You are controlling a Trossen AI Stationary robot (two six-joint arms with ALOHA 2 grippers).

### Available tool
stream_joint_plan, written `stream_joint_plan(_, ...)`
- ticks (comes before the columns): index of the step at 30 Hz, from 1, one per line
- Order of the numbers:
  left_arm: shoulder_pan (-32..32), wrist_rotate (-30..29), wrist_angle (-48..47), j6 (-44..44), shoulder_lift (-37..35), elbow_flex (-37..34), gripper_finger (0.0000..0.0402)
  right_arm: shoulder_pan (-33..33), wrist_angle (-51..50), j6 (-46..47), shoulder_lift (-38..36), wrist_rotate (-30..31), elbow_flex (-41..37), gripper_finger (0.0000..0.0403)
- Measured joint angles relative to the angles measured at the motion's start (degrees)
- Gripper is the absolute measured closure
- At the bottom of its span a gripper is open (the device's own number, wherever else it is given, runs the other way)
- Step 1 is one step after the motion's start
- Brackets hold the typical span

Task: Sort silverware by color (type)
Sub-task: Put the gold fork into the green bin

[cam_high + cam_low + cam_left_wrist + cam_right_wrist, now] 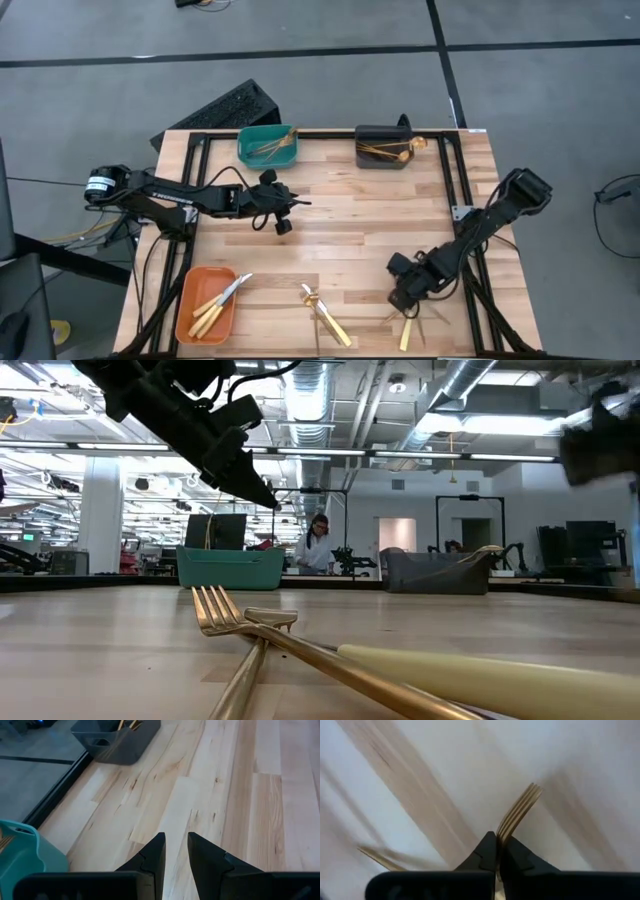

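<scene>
My right gripper [400, 300] is low over the table's near right part, shut on a gold fork whose tines [521, 812] stick out to one side of the fingertips. Another gold piece [380, 857] lies beside it, and loose gold pieces [407, 328] lie just nearer the front edge. My left gripper [292, 205] hovers above the table's middle left, near the teal bin [267, 145]; its fingers [175, 850] are slightly apart and empty. More silverware [325, 312] lies at the front centre, seen close up in the low view [240, 620]. My right gripper pinches the gold fork between its two fingers at the neck just below the tines [503, 836]. The fingers point down across the fork, with the tines sticking out to one side. The handle is hidden by the gripper. I cannot tell whether the fork is clear of the table.
The teal bin with forks stands at the far edge left of centre and the dark grey bin [383, 147] with spoons right of centre. The orange bin [207, 303] with knives is at the near left. A cream-handled knife [480, 675] lies in the front-centre pile. Bare wood lies in the middle.
</scene>
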Motion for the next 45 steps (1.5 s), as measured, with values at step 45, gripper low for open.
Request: stream_joint_plan(45,-7.04,12.33,34.43,5.65,5.9,0.09,0.0236,-33.94,86.6,-79.51,-11.82,-10.01,-12.62,0.0374)
